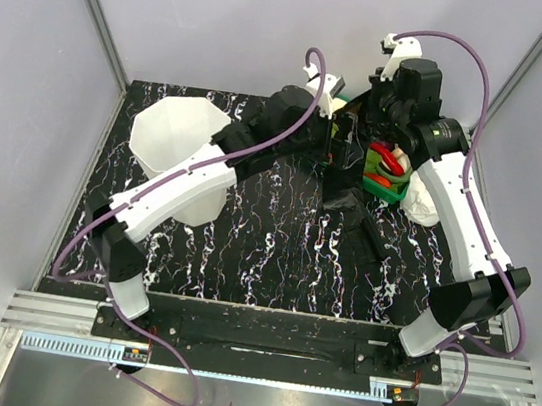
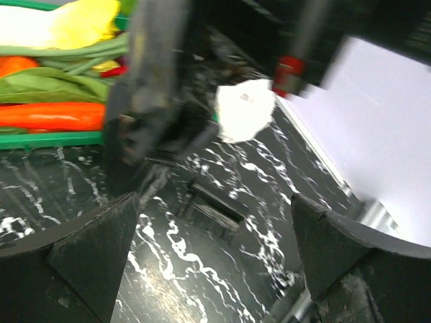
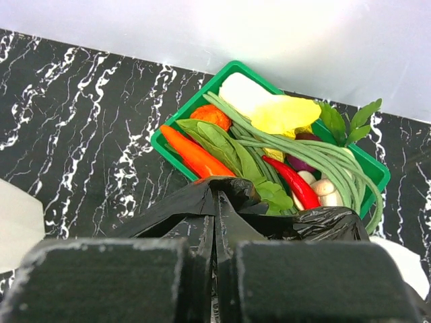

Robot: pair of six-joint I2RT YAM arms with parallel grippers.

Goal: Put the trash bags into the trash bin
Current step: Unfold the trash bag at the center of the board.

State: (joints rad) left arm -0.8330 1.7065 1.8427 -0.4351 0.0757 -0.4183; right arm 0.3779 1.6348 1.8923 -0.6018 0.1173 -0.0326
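My right gripper [image 3: 215,249] is shut on a pinched fold of a glossy black trash bag [image 3: 222,202], held up over the near corner of the vegetable tray. In the top view this bag [image 1: 347,178] hangs down to the table between the two wrists, below my right gripper [image 1: 379,117]. Beside the bag, my left gripper [image 2: 215,249] stands open, its fingers [image 2: 87,249] wide apart with only table between them; in the top view it [image 1: 335,143] is just left of the bag. The translucent white trash bin [image 1: 174,139] stands at the far left, partly behind my left arm.
A shallow green tray [image 3: 168,145] of vegetables sits at the back right, also visible in the top view [image 1: 387,184]. A crumpled white object [image 1: 420,204] lies beside it, and shows in the left wrist view [image 2: 244,109]. Grey walls close in the table.
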